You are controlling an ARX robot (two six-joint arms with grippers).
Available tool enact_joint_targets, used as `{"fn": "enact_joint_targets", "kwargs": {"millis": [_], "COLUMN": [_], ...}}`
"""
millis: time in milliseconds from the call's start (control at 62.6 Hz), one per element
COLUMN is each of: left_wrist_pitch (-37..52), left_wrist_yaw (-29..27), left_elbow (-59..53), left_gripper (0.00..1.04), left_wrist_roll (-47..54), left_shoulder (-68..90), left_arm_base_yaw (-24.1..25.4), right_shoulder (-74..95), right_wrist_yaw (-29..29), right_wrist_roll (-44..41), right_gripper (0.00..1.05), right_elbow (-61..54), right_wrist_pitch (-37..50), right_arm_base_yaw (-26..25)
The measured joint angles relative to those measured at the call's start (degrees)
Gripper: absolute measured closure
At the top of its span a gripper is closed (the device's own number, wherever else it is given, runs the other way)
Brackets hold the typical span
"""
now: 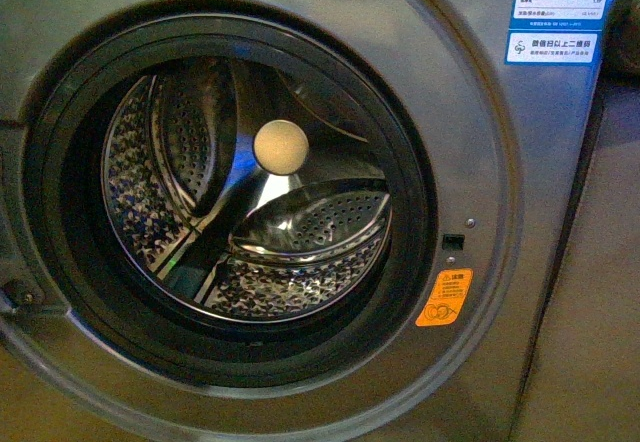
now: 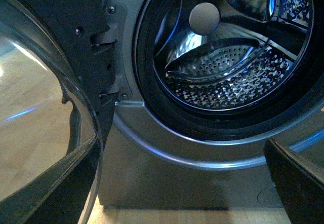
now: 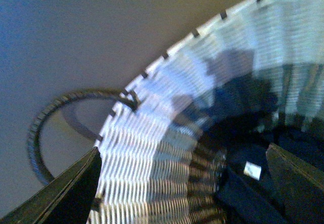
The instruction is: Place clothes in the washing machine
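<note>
Front view: washing machine (image 1: 500, 162) porthole wide open, steel drum (image 1: 300, 227) fully exposed. Only the right wrist view shows the clothes (image 3: 238, 193), lying in a white woven basket (image 3: 152, 148). Right gripper (image 3: 183, 150) jaws spread. Left gripper (image 2: 182, 148) jaws likewise spread, facing the drum beside the swung-open door (image 2: 40, 107).

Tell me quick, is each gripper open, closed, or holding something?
Left gripper: open, holding nothing, facing the washing machine.
Right gripper: open, holding nothing, facing the clothes in the basket.

Navy clothes (image 3: 239, 191) heaped in a woven basket (image 3: 167, 133); dark grey washing machine (image 1: 500, 212), open.
</note>
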Motion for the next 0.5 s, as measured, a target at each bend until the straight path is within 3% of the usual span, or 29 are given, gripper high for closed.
{"fn": "enact_joint_targets", "kwargs": {"millis": [256, 495], "left_wrist_pitch": [0.0, 0.0], "left_wrist_yaw": [0.0, 0.0], "left_elbow": [0.0, 0.0], "left_gripper": [0.07, 0.07], "left_wrist_roll": [0.0, 0.0], "left_shoulder": [0.0, 0.0], "left_arm_base_yaw": [0.0, 0.0], "right_shoulder": [8.6, 15.4], "right_wrist_yaw": [6.4, 16.5], "right_wrist_roll": [-10.2, -24.0], "right_gripper": [0.07, 0.07], "right_elbow": [0.9, -3.4], "right_wrist_pitch": [0.9, 3.9], "right_arm_base_yaw": [0.9, 4.8]}}
